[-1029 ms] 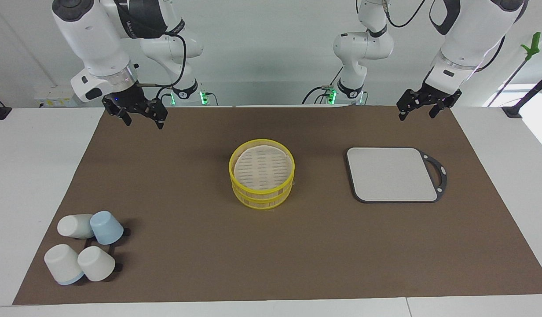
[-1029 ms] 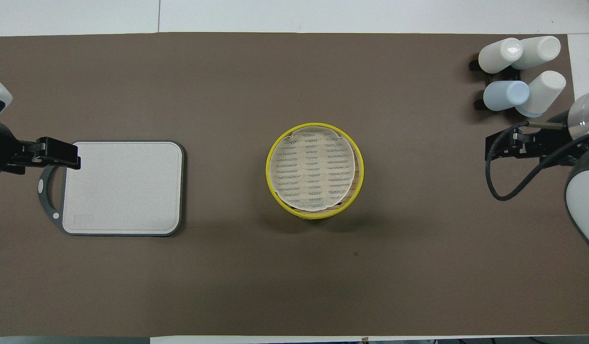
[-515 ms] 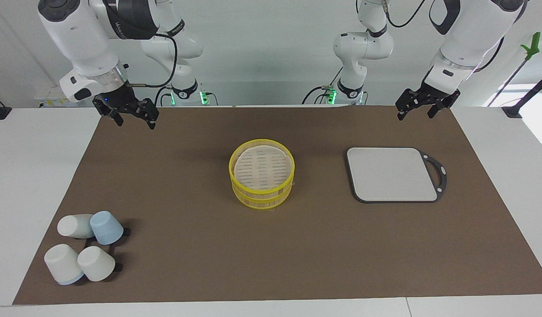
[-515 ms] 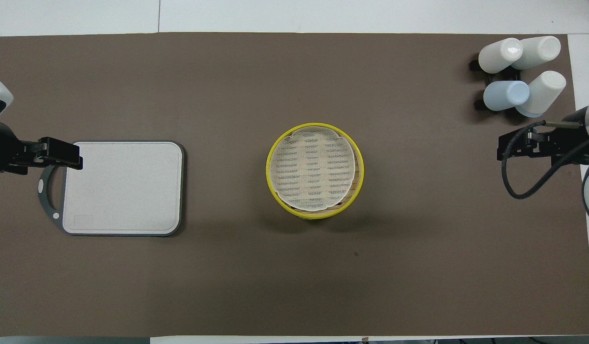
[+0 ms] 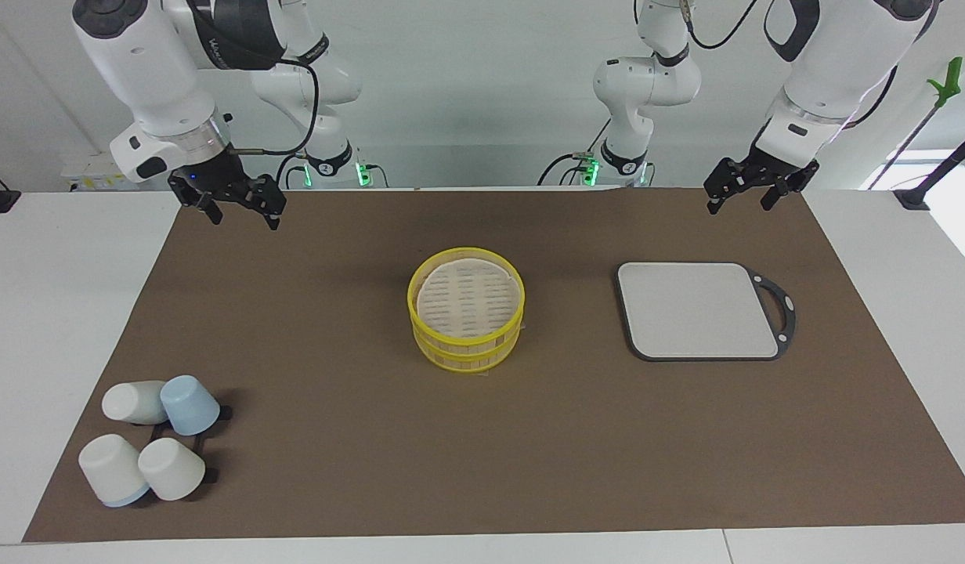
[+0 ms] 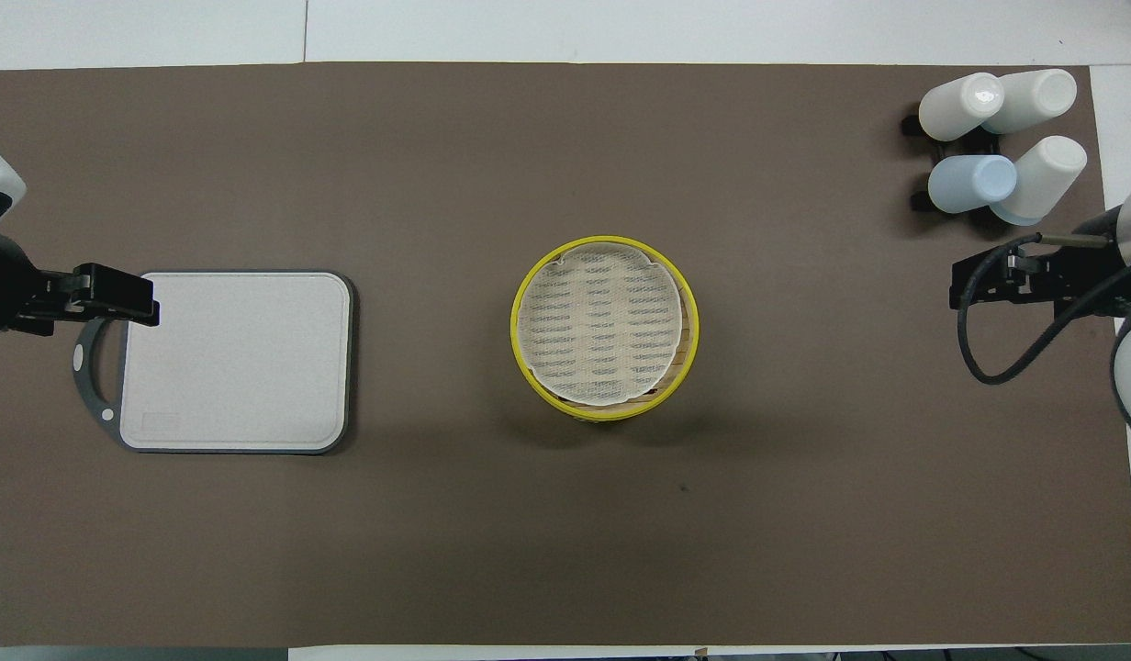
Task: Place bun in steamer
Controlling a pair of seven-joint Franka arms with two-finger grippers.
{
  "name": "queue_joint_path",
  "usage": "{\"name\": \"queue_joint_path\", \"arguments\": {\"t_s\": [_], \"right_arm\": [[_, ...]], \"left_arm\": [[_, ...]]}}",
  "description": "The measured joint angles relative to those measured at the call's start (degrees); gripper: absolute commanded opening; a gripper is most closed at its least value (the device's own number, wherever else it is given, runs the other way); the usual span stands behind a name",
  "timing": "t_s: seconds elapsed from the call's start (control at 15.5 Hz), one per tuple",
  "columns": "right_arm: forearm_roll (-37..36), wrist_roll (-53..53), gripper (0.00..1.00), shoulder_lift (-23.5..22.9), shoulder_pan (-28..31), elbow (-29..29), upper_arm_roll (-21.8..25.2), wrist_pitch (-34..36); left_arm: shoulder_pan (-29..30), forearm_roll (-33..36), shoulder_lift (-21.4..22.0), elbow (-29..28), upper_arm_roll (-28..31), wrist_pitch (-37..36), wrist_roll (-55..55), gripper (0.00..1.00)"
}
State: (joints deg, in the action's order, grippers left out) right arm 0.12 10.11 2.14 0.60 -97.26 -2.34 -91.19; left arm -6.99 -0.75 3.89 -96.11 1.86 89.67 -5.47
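Overhead view: round bamboo steamer (image 6: 605, 329) with yellow rim and slatted floor is seen mid-desk; no bun spotted. Right gripper (image 5: 236, 209) has barely shifted since before; left gripper (image 5: 738, 196) unchanged, both spread.

Right gripper (image 5: 241, 207): since a second ago it has drawn back slightly toward the upper left corner of the facing view, toward the mat's edge at the right arm's end; in the overhead view it has slid toward the right edge of the frame. In the last half second it barely shifted.

Left gripper (image 5: 739, 194): unchanged.
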Motion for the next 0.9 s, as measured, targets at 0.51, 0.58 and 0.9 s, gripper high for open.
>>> {"name": "queue_joint_path", "arguments": {"t_s": [0.51, 0.58, 0.9], "right_arm": [[-0.1, -6.6, 1.0, 0.0, 0.0, 0.0, 0.0, 0.5], [-0.1, -6.9, 1.0, 0.0, 0.0, 0.0, 0.0, 0.5], [-0.1, -7.3, 1.0, 0.0, 0.0, 0.0, 0.0, 0.5]], "left_arm": [[0.0, 0.0, 0.0, 0.0, 0.0, 0.0, 0.0, 1.0], [0.0, 0.0, 0.0, 0.0, 0.0, 0.0, 0.0, 1.0], [0.0, 0.0, 0.0, 0.0, 0.0, 0.0, 0.0, 1.0]]}}
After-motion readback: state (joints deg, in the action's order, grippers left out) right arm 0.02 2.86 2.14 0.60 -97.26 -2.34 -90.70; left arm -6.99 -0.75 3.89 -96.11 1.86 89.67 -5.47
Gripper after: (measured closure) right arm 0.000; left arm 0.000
